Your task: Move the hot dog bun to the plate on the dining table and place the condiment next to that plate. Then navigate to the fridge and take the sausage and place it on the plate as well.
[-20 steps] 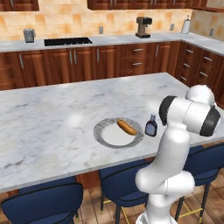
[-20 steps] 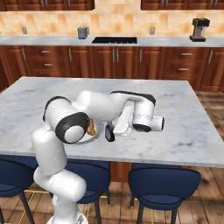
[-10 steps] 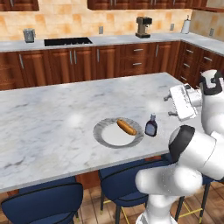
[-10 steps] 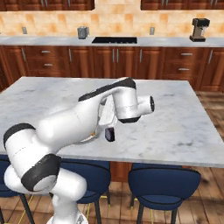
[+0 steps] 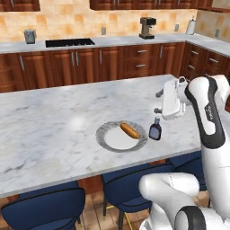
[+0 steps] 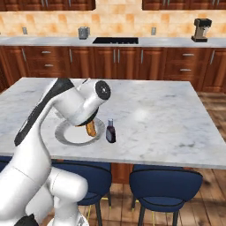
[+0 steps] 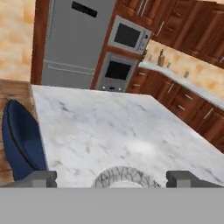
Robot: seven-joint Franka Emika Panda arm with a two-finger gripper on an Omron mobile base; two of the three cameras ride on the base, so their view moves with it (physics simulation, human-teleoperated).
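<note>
The condiment (image 5: 155, 130) has a label, but it is too small to read. The tool (image 5: 158, 102) hangs over the desk (image 5: 54, 117) with its fingers spread wide and nothing in them. The hot dog bun (image 5: 130, 130) lies on the plate (image 5: 108, 140). The bottle stands just beside the plate. Blue stools (image 5: 44, 207) stand at the marble desk, and wooden cabinets (image 5: 112, 60) line the far wall.

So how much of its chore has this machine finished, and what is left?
Done, it seems: the hot dog bun lies on the plate on the dining table, and the condiment stands upright just beside that plate. The pincer is open and empty above the table. Left: going to the fridge, fetching the sausage and laying it on the plate too.
</note>
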